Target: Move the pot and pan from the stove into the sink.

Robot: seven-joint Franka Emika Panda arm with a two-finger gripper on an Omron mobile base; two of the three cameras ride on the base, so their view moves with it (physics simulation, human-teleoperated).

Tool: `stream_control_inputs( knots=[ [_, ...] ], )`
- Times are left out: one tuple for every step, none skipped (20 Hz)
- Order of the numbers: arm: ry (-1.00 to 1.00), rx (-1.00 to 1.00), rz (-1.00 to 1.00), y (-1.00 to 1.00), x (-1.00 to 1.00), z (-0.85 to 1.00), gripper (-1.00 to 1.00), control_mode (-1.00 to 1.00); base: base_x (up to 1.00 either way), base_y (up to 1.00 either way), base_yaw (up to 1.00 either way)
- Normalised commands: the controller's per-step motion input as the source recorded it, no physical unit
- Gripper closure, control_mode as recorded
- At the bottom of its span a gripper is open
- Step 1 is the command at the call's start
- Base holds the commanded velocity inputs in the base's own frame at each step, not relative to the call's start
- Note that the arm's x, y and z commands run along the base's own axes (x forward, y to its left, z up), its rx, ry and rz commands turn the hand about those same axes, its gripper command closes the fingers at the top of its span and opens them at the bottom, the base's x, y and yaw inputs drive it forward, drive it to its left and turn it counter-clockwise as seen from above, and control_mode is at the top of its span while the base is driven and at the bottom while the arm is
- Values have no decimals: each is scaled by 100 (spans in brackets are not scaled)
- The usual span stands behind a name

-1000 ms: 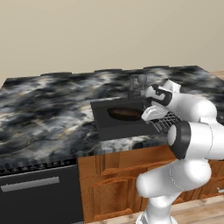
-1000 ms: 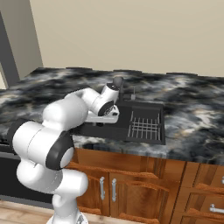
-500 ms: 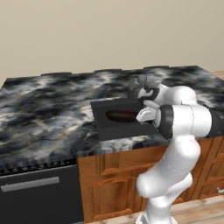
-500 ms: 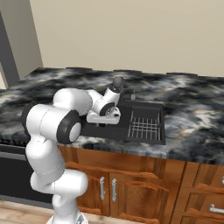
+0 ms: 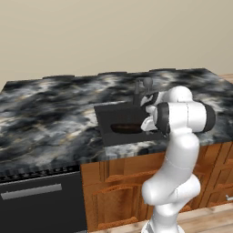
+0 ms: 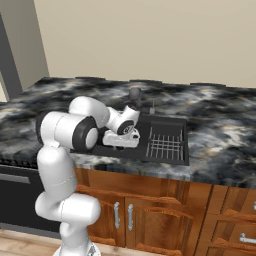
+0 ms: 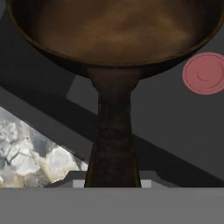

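You are looking at a rendered home kitchen. A black-and-grey marbled worktop (image 5: 45, 118) runs along a plain beige wall (image 5: 113, 36). A dark rectangular sink (image 6: 165, 145) with a slim faucet (image 5: 136, 88) is recessed into it, and a wire rack (image 6: 165, 146) lies in its right half. Below the worktop you see brown wooden cabinet doors (image 6: 150, 215) with metal handles, a black appliance front (image 5: 41, 200) at the left, and a wood floor (image 5: 205, 223).
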Motion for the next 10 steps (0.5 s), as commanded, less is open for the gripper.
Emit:
stream_control_inputs(
  knots=[
    [1, -5, 2, -4, 0, -55, 100, -100, 0, 0, 0],
    [0, -3, 2, -3, 3, -47, 100, -100, 0, 0, 0],
    [0, -3, 2, 0, 8, -42, 100, -100, 0, 0, 0],
    [0, -3, 2, 0, 13, -40, 100, -100, 0, 0, 0],
    [0, -4, 2, 0, 14, -42, 100, -100, 0, 0, 0],
    [0, -4, 2, 0, 15, -42, 100, -100, 0, 0, 0],
    [0, -3, 1, 0, 16, -37, 100, -100, 0, 0, 0],
    [-2, -2, 1, 0, 16, -30, 100, -100, 0, 0, 0],
    [0, -1, 0, 0, 16, -22, 100, -100, 0, 0, 0],
    [0, 0, 0, 0, 18, -15, -100, -100, 0, 0, 0]
  ],
)
